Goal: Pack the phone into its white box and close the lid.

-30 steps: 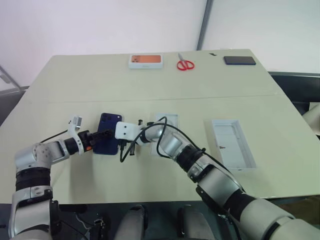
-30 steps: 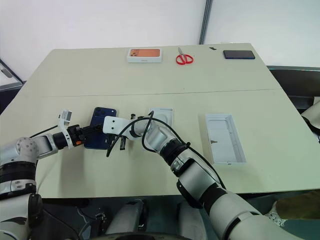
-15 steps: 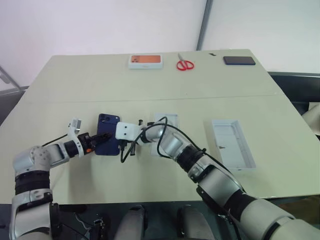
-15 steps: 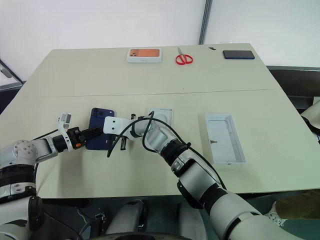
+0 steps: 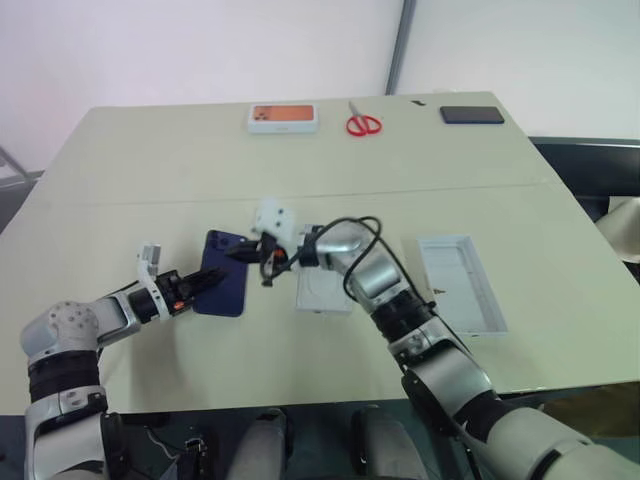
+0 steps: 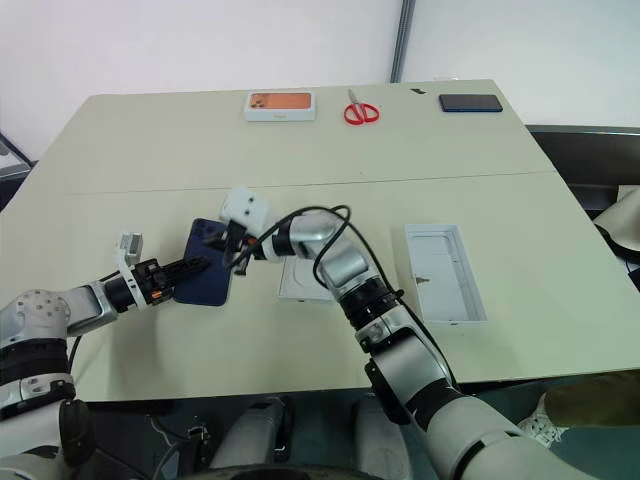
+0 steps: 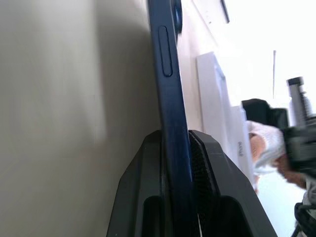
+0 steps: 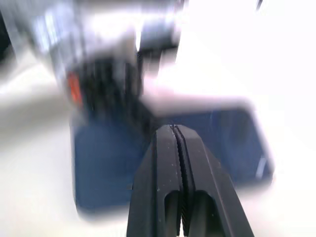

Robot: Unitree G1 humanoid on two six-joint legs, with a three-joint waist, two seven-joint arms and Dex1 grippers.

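Observation:
The dark blue phone (image 5: 224, 288) lies left of the table's middle, back up, its camera cluster at the far corner. My left gripper (image 5: 203, 284) is shut on its near left edge; in the left wrist view both black fingers (image 7: 202, 163) clamp the phone's thin side (image 7: 168, 89). Just above the phone's far right corner hovers my right gripper (image 5: 245, 254), shut with nothing in it and clear of the phone. The white box (image 5: 322, 290) lies right beside the phone, under the right forearm. The lid (image 5: 462, 297) lies farther right, pale inside up.
Along the table's far edge stand a white box printed orange (image 5: 284, 117), red-handled scissors (image 5: 362, 124) and a small black slab (image 5: 472, 115). A black cable loops from the right wrist over the white box. Bare tabletop lies between the phone and the far row.
My left gripper has closed on the phone's edge. My right gripper has lifted off the phone and turned, uncovering the white box. The whole picture has shifted a little.

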